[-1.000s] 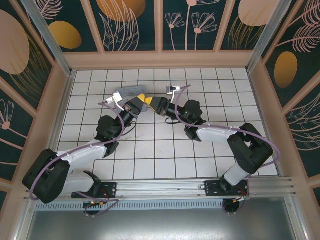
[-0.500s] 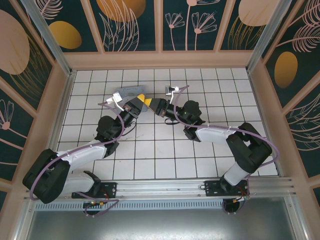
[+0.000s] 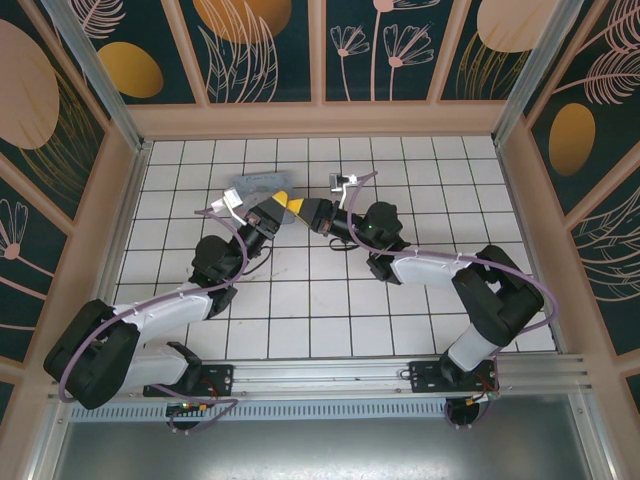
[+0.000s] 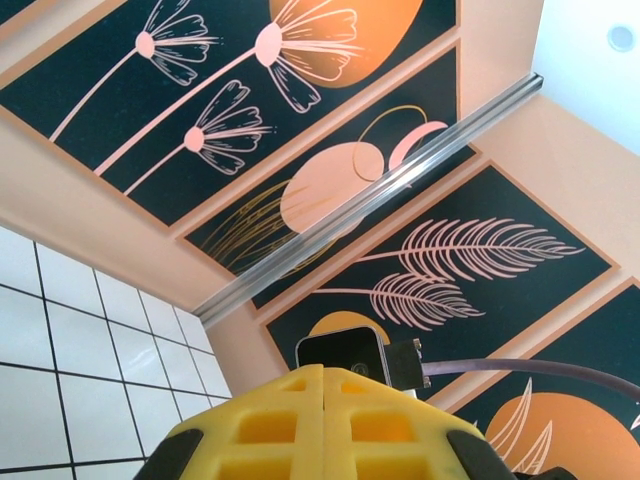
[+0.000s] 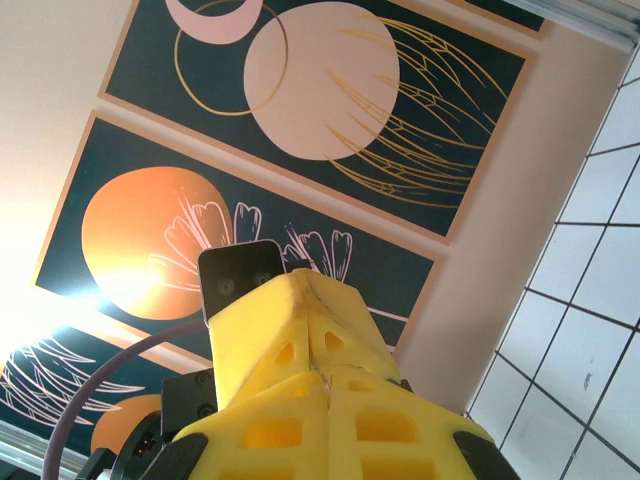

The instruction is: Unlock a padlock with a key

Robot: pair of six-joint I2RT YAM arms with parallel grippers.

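Observation:
Both grippers meet tip to tip above the tiles at the middle back. My left gripper [image 3: 284,200] is shut, its yellow fingers [image 4: 270,420] pressed together with nothing showing in the seam. My right gripper [image 3: 301,208] is shut too. In the right wrist view a thin bright metal sliver, the key [image 5: 327,381], glints in the seam at its fingertips [image 5: 270,430], right where the left gripper's yellow fingers [image 5: 285,310] touch them. I cannot tell whether the left tips also pinch it. The padlock is hidden.
A pale grey-blue flat tin [image 3: 255,184] lies on the tiles just behind the left gripper. Purple cables [image 3: 215,212] loop along both arms. Peach frame walls [image 3: 320,120] close the tiled floor [image 3: 300,320] at back and sides.
The right gripper's fingers have closed. Both grippers have barely moved, still tip to tip.

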